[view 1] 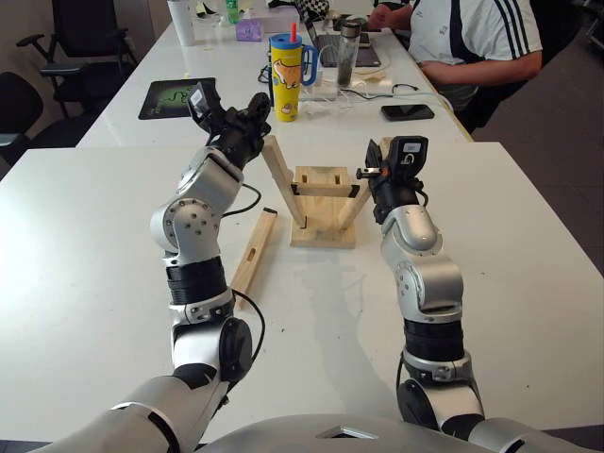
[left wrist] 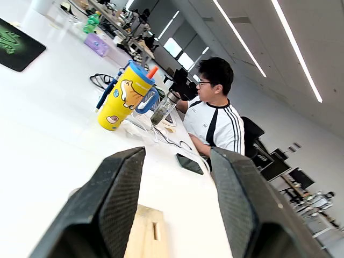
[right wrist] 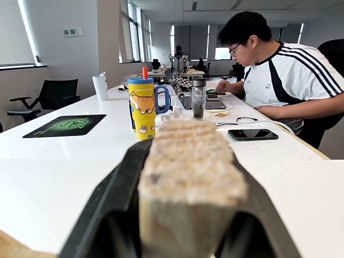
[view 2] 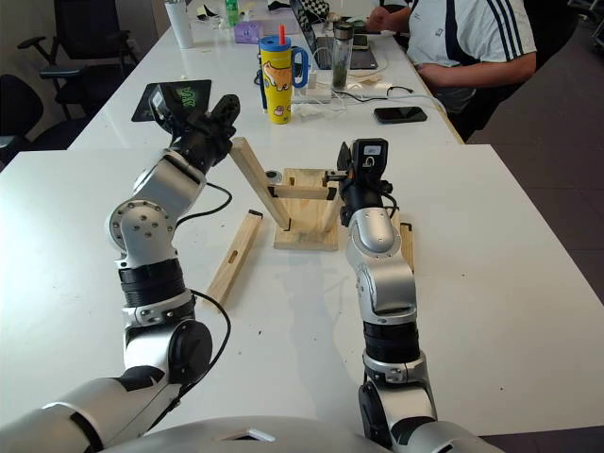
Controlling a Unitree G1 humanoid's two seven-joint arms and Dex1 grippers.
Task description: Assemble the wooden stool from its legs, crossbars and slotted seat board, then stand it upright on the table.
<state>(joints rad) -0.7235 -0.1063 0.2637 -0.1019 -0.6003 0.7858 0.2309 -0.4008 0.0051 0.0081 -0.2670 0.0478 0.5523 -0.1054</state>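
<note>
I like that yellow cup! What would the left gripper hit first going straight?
Likely nothing close ahead, though depth is unclear; the yellow cup is farther.

Seat board [view 1: 323, 234] lying flat; left leg [view 1: 281, 179], right leg [view 1: 354, 208] leaning up from it, crossbar [view 1: 321, 190] bridging; slotted leg [view 1: 255, 253] lying loose, my left.

Silver arms [view 1: 203, 193], black joints [view 1: 198, 280], textured black gripper fingers [left wrist: 115, 196].
</note>
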